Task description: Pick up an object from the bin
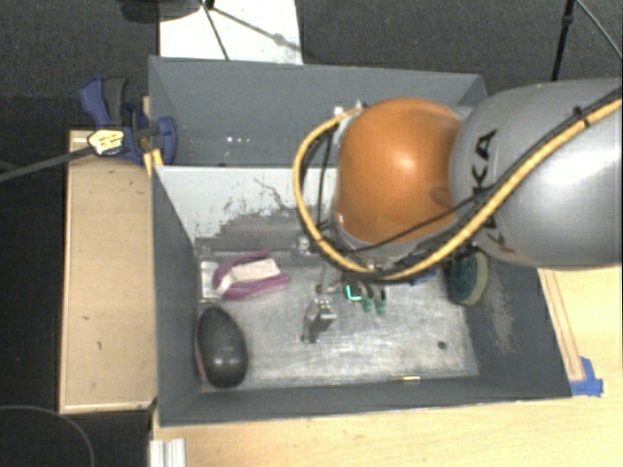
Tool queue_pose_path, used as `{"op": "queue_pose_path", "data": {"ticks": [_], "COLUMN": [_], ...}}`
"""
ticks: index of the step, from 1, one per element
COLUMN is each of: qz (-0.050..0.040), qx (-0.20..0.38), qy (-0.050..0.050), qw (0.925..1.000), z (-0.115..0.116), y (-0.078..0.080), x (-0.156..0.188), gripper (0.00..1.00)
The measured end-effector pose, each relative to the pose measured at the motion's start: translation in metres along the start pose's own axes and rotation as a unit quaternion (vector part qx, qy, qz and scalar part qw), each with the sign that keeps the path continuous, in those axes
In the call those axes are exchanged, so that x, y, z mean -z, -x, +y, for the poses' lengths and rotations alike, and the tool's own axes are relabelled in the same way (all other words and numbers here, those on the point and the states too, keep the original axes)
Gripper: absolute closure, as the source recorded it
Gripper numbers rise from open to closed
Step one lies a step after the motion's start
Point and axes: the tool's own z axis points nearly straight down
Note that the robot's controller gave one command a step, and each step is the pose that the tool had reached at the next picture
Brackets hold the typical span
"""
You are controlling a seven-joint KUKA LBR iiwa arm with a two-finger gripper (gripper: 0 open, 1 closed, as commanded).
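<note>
Lower left of the frame, by the grey metal bin's (321,402) front wall, lies a black oval plastic lump (222,346). At centre the gripper (314,321) hangs over bare scratched floor with open room around it; whether its jaws are apart or together cannot be told. Farther back, a purple-and-white packet (248,276) lies near the left wall.

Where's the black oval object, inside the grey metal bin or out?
Inside: the black oval object lies on the grey metal bin's floor, lower-left corner.

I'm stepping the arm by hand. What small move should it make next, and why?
Probably shift toward the view's left: the gripper is over bare bin floor, while the nearest things, a purple and white packet and a black oval lump, lie on that side.
</note>
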Motion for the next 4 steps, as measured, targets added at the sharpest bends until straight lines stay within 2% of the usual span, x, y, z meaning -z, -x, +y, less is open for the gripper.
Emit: {"op": "queue_pose_path", "data": {"ticks": [1, 2, 3, 4], "qz": [-0.0048, -0.0064, -0.0075, -0.0052], "qx": [0.035, -0.014, -0.002, 0.017], "qy": [0.002, 0.002, 0.002, 0.002], "qw": [0.9994, 0.9999, 1.0000, 0.9998], "z": [0.063, 0.070, 0.066, 0.056], "y": [0.088, 0.088, 0.093, 0.091], "x": [-0.158, -0.125, -0.124, -0.154], "gripper": [0.00, 0.00, 0.00, 0.00]}}
